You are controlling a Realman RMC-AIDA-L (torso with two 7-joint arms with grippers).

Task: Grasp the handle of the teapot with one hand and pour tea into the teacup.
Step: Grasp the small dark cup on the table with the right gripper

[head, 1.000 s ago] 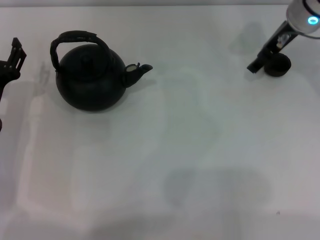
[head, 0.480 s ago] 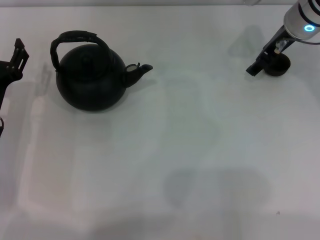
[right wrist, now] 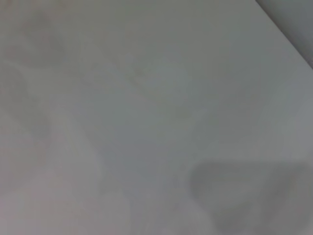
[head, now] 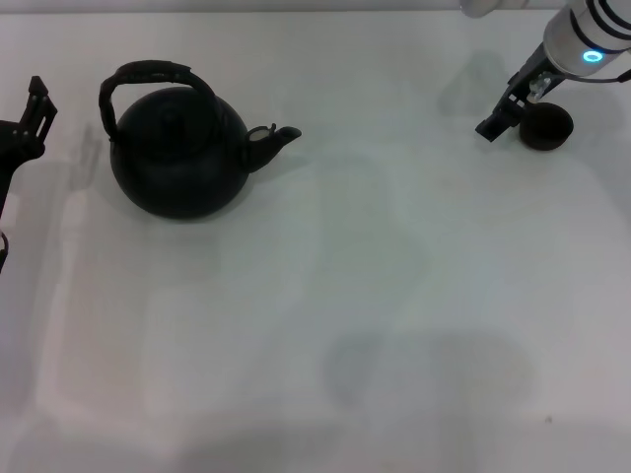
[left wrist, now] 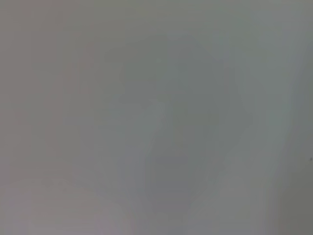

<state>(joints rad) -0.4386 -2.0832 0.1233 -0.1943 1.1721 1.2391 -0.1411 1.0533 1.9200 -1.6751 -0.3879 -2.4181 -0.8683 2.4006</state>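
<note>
Teacup [head: 545, 127] sits just beside the slanting right tool [head: 498, 119].

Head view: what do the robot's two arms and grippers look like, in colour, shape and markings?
The right arm's last link is a light grey-white cylinder bearing a small glowing cyan ring; the right gripper is black, slim and elongated. Of the left arm only the black left gripper shows at the picture's edge, angular with thin prongs. Thin black cables are visible. The wrist views show neither gripper.
</note>
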